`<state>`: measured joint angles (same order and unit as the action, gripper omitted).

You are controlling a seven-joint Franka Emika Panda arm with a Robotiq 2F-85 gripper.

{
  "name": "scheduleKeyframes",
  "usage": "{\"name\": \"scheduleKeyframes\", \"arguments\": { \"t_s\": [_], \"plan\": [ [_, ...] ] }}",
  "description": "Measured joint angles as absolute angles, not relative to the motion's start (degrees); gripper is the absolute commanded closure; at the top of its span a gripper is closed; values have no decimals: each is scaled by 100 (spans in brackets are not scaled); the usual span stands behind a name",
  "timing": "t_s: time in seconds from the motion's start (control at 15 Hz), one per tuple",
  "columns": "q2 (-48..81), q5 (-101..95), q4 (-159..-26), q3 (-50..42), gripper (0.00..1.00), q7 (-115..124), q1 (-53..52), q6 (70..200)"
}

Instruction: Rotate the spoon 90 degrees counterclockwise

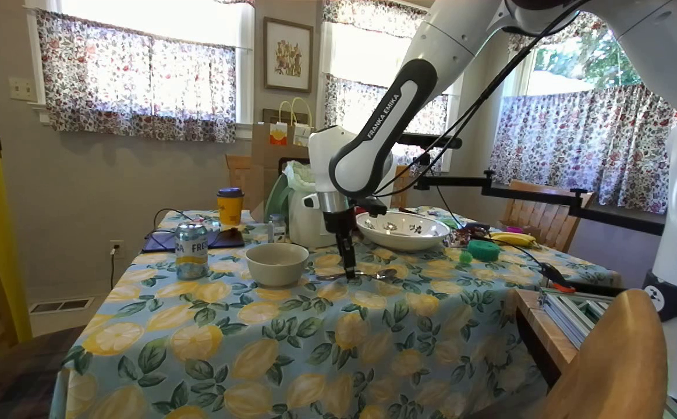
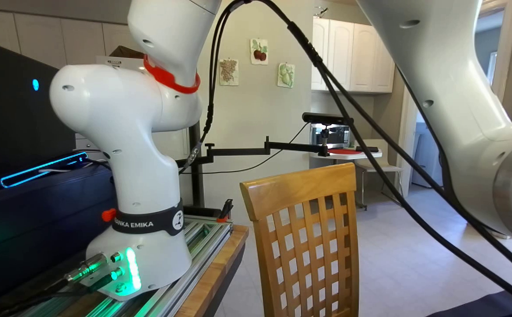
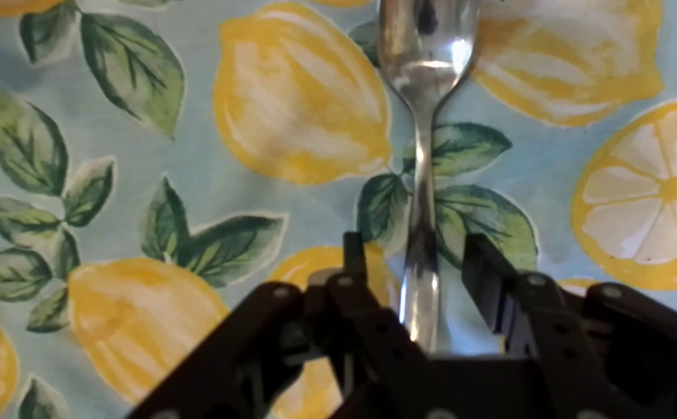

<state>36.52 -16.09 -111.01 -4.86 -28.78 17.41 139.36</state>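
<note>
The pincer [image 3: 417, 256] stands spread and holds nothing, its fingers [image 3: 354, 256] astride the handle of the spoon [image 3: 424, 157], a gap on either side that we see only in the wrist view. The spoon lies on the desk [image 1: 227, 317], its head beyond the fingertips. The bowl [image 1: 277, 265], seen only in an exterior view, sits near the handle's end.

White arm [image 1: 449, 41], bent: slopes down to a near-vertical wrist [image 1: 329, 156] in an exterior view. Black gripper [image 3: 417, 256]: points downward; fingers [image 3: 354, 259] parted and facing each other in the wrist view.
</note>
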Motion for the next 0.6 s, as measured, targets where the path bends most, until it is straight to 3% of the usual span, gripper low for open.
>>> {"name": "scheduleKeyframes", "arguments": {
  "t_s": [0.07, 0.13, 0.27, 0.33, 0.4, 0.6],
  "plan": [
    [3654, -1609, -11101, -486, 62, -2878, 1741, 13936],
    [3657, -1609, -11101, -486, 57, -2878, 1740, 13936],
    [3663, -1609, -11101, -486, 63, -2878, 1739, 13936],
    [3666, -1609, -11101, -486, 72, -2878, 1739, 13936],
    [3669, -1609, -11101, -486, 75, -2878, 1739, 13936],
    [3673, -1609, -11101, -486, 72, -2878, 1739, 13936]
  ]
}}
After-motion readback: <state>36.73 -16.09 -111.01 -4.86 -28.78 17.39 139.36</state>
